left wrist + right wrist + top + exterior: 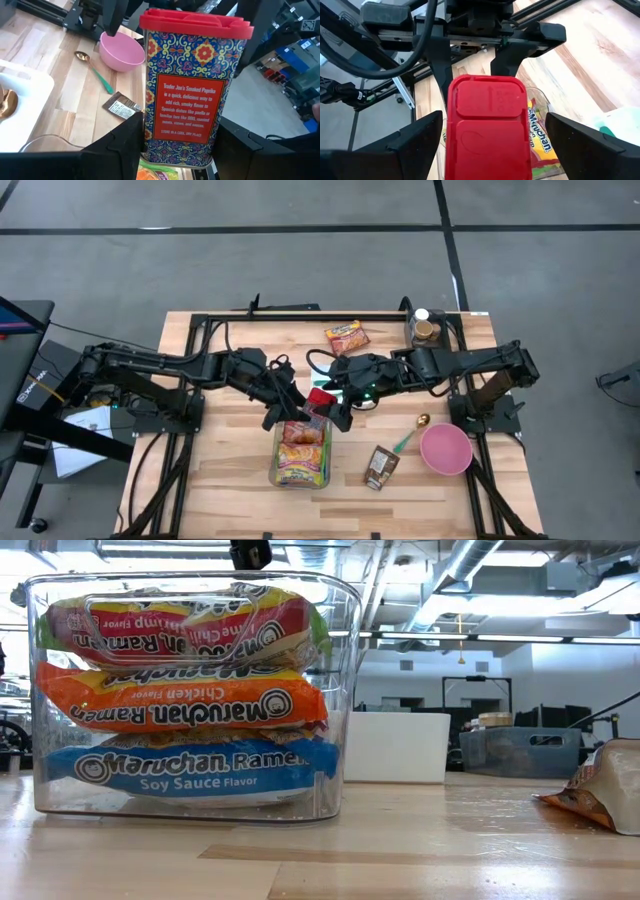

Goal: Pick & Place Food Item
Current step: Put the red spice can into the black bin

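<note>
Tin: I see the red-lidded paprika tin (192, 85) upright over the clear bin (300, 452) of ramen packets (185, 705)
Left gripper (290, 408): pinching the tin's sides
Right gripper (335, 412): spread wide around its lid, not touching

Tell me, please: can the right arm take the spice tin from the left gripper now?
Probably yes. The right gripper is open, its fingers on both sides of the spice tin, which the left gripper holds above the clear bin.

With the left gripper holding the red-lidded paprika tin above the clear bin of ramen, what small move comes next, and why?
Probably close the right gripper onto the red-lidded patterned paprika tin: its fingers stand open either side of the tin, which the left gripper holds over the clear plastic bin of ramen packets, suggesting a handover.
</note>
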Available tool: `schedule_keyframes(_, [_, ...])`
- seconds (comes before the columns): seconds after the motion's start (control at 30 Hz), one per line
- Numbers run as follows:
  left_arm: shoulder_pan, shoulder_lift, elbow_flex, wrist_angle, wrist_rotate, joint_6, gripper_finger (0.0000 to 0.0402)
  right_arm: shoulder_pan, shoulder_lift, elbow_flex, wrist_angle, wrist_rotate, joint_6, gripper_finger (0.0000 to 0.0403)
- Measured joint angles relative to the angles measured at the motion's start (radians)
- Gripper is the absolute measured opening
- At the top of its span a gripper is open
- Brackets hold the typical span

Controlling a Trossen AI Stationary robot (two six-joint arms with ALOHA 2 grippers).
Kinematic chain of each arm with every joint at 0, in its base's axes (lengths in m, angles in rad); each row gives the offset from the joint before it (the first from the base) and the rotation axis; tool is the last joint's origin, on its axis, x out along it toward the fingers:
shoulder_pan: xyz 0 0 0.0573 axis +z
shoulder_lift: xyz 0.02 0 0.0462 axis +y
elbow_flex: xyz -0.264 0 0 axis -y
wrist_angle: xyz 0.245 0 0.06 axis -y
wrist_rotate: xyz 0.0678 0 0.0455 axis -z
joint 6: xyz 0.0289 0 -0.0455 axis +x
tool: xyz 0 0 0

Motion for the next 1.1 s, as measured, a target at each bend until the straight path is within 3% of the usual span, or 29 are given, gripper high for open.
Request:
schedule_keyframes(0.4, [0.0, 0.0, 0.0, 0.043, -0.003, -0.011, 0.0182, 0.016, -0.025, -0.002, -0.005, 0.029, 0.008, 0.0345])
schedule_keyframes(0.83, [0.0, 0.0, -0.001, 0.086, -0.011, -0.025, 0.0182, 0.032, -0.061, 0.0, -0.002, 0.147, 0.008, 0.0345])
schedule_keyframes(1.1, [0.0, 0.0, -0.002, 0.108, -0.012, -0.025, 0.0182, 0.034, -0.063, 0.0, -0.006, 0.145, 0.011, 0.0334])
